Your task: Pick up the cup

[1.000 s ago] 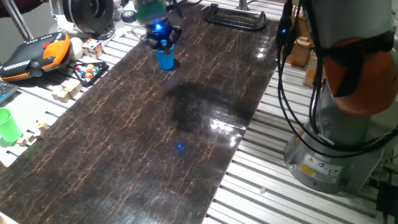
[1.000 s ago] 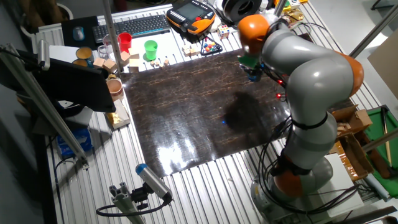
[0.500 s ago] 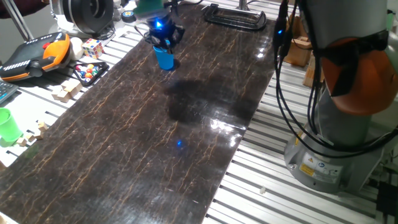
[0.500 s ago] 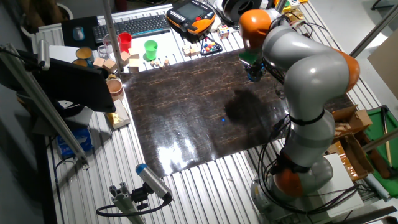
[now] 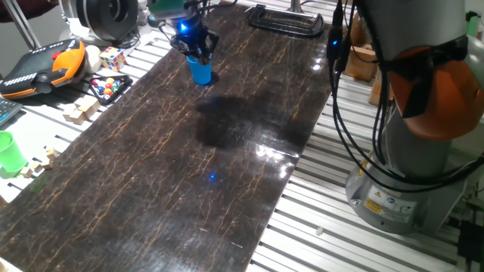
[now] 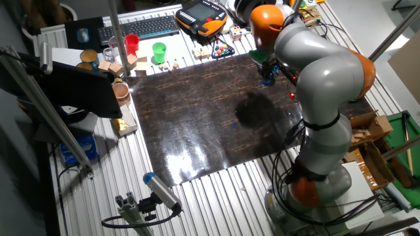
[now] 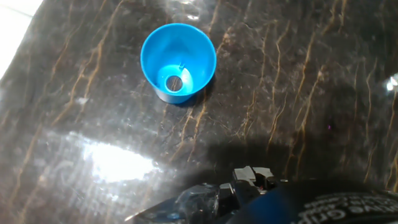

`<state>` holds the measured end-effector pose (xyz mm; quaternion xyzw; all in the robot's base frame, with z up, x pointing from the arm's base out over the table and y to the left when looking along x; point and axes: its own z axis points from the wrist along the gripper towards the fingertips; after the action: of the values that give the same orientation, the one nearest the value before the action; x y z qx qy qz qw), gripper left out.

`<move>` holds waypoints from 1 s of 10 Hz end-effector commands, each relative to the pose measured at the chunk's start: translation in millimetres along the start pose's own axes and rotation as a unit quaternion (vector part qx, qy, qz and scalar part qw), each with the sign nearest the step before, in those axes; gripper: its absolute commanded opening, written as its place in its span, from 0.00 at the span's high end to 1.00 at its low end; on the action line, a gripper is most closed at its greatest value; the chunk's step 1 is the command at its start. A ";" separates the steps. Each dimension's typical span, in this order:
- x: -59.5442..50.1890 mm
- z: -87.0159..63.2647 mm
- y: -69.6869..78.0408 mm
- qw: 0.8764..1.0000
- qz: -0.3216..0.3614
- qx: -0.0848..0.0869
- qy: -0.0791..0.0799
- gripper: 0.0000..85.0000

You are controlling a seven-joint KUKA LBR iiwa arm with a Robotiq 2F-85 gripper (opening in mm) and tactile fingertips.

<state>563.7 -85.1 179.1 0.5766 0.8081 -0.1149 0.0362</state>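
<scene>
The cup (image 7: 178,61) stands upright on the dark table (image 7: 298,93), fingers (image 5: 198,51) above.

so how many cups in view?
3 clear: blue cup on the dark mat under the pincer, light green cup and red cup near the keyboard. Clutter there may hide others.

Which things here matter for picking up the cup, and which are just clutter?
For the job:
blue cup, upright on the dark tabletop
gripper, just above the cup

Lying about:
green cup
red cup
Rubik's cube
teach pendant
wooden blocks
</scene>
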 end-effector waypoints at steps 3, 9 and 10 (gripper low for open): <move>1.1 1.2 3.8 0.984 0.176 0.027 0.010 0.99; 6.2 1.2 16.6 0.986 0.165 0.010 0.008 0.99; 7.6 2.1 19.3 0.987 0.158 0.006 0.003 0.99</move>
<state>579.1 -72.8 172.7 0.6946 0.7089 -0.1119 0.0494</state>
